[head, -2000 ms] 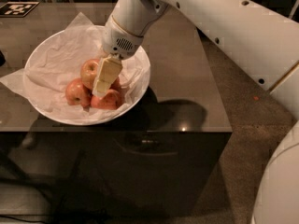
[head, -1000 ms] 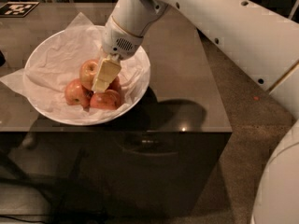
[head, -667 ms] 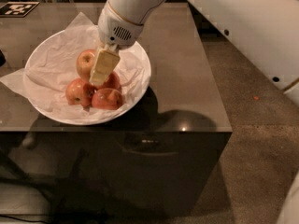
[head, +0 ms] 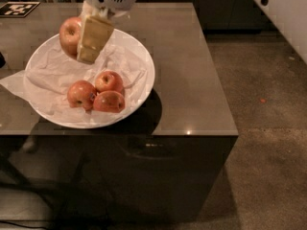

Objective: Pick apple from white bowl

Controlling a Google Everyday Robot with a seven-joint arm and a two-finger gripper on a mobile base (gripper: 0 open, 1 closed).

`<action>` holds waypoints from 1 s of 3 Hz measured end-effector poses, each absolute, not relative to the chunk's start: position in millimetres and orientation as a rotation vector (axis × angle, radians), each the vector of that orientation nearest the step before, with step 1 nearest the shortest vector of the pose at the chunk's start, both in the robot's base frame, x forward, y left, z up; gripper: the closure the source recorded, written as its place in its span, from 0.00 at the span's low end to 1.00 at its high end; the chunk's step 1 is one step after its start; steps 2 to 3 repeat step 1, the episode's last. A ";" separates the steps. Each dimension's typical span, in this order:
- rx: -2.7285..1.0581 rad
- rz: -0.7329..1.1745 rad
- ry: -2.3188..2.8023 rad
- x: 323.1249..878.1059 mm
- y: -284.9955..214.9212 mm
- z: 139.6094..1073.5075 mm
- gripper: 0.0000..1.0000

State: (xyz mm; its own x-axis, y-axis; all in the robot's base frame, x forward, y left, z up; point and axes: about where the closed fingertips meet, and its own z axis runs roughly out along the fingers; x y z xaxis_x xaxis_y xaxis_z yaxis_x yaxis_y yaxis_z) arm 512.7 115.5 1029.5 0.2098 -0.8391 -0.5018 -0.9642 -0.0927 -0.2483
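Observation:
My gripper [head: 82,38] hangs over the far left part of the white bowl [head: 144,63] and is shut on the apple [head: 69,34], a yellow-orange one with a red blush. The apple is lifted clear above the tissue lining. One tan finger [head: 93,38] crosses in front of the apple; the other is hidden behind it. Three redder apples [head: 98,91] still lie together in the bowl's near middle.
The bowl stands on a dark glossy table [head: 182,51] near its front left. Tissue paper [head: 14,80] spills over the bowl's left rim. A black-and-white marker [head: 18,8] lies at the table's far left corner. Brown floor [head: 268,128] lies to the right.
The gripper has risen out of the bowl with the apple in it, moving up and toward the far left. The three redder apples stay where they were.

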 end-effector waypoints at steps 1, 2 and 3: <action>-1.968 0.313 1.663 512.1 115.7 1031.2 1.00; -1.968 0.313 1.663 512.1 115.7 1031.2 1.00; -1.968 0.313 1.663 512.1 115.7 1031.2 1.00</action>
